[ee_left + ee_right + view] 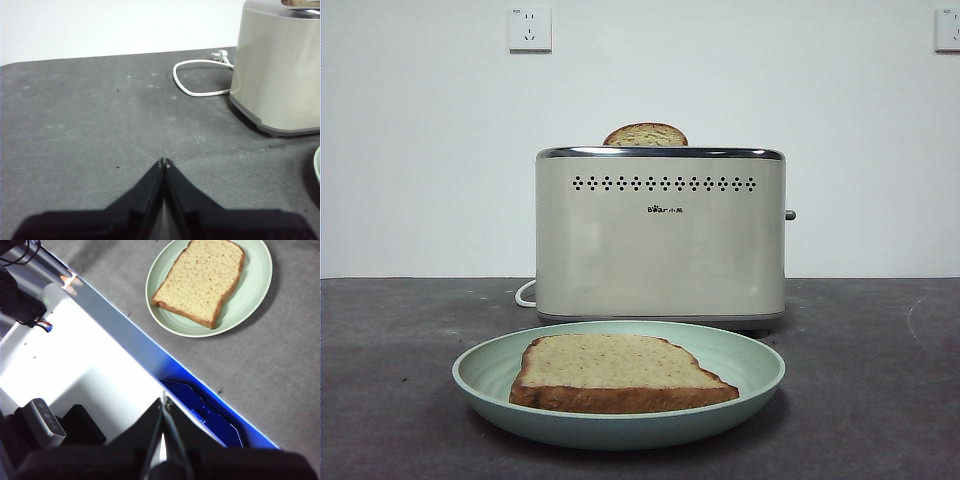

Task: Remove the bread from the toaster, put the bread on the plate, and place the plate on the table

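The bread [620, 372] lies flat in the mint-green plate [485, 375], and the plate rests on the dark table [880, 400] just in front of the cream toaster [660, 240]. From above, the bread [200, 277] covers about half of the plate [255, 290]. My right gripper [163, 402] is shut and empty, held high over the table's front edge, well clear of the plate. My left gripper [164, 162] is shut and empty, low over bare table beside the toaster [280, 65]. Neither arm shows in the front view.
The rounded top of a second slice [646, 135] sticks out of the toaster's slot. A white power cord [192, 75] loops on the table to the left of the toaster. Below the right gripper is the white robot base [75, 355] with a blue strip along the table's edge.
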`<state>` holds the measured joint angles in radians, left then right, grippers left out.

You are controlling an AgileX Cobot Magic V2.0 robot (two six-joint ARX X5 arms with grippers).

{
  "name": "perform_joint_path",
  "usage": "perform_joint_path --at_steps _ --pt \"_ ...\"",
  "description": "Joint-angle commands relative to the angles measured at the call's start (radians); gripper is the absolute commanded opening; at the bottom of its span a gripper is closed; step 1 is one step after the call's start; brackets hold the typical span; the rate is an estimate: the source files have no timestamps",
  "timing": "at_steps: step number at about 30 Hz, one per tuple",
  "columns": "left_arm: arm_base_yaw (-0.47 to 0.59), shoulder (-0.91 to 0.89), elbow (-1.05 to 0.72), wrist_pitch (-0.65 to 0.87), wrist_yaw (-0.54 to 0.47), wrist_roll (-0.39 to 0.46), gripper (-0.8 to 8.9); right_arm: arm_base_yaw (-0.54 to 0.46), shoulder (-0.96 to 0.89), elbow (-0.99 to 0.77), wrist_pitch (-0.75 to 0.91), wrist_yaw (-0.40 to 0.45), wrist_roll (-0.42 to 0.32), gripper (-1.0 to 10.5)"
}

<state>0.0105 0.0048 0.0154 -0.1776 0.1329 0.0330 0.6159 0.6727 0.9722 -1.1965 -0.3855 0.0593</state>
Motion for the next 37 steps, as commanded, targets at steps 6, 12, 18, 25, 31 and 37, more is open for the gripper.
perform_joint_path --at_steps 6,12,18,25,31,37 --pt "0.003 -0.003 -0.012 0.004 -0.001 -0.007 -0.04 0.002 -0.002 -0.007 0.005 -0.001 -0.008 0.0" --pt "0.003 -0.003 -0.012 0.005 -0.001 -0.007 -0.04 -0.056 -0.039 -0.007 0.018 0.003 -0.069 0.0" --pt "0.003 -0.003 -0.012 0.005 -0.001 -0.007 -0.04 -0.267 -0.154 -0.008 0.265 -0.002 -0.117 0.0" --pt "0.003 -0.003 -0.012 0.005 -0.001 -0.007 -0.04 -0.470 -0.261 -0.053 0.481 0.056 -0.163 0.0" --pt "0.003 -0.003 -0.012 0.005 -0.001 -0.007 -0.04 -0.542 -0.386 -0.313 0.796 0.113 -0.146 0.0" --pt "0.003 -0.002 -0.012 0.005 -0.001 -0.007 -0.04 -0.545 -0.499 -0.590 1.032 0.173 -0.118 0.0"
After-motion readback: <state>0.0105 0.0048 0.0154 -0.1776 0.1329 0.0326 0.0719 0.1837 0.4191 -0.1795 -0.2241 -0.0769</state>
